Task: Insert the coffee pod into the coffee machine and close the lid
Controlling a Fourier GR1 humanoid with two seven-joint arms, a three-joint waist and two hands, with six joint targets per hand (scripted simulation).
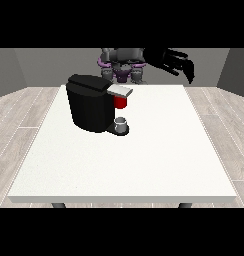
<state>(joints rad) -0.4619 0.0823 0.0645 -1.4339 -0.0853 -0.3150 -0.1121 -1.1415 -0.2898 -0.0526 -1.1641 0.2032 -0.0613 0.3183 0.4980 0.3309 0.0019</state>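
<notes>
The coffee machine (91, 102) stands on the white surface (144, 160), a red thing at the machine (121, 102) under its grey lid (120, 90). The robot hand at the view's right (178, 62) hangs raised, fingers relaxed, gripping nothing.

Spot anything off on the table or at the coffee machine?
Nothing spilled, tipped or damaged. The black coffee machine stands upright on the white table, a red thing at the machine under its grey lid, and a grey thing on its base. The hand at the view's right is raised above the table's far edge.
</notes>
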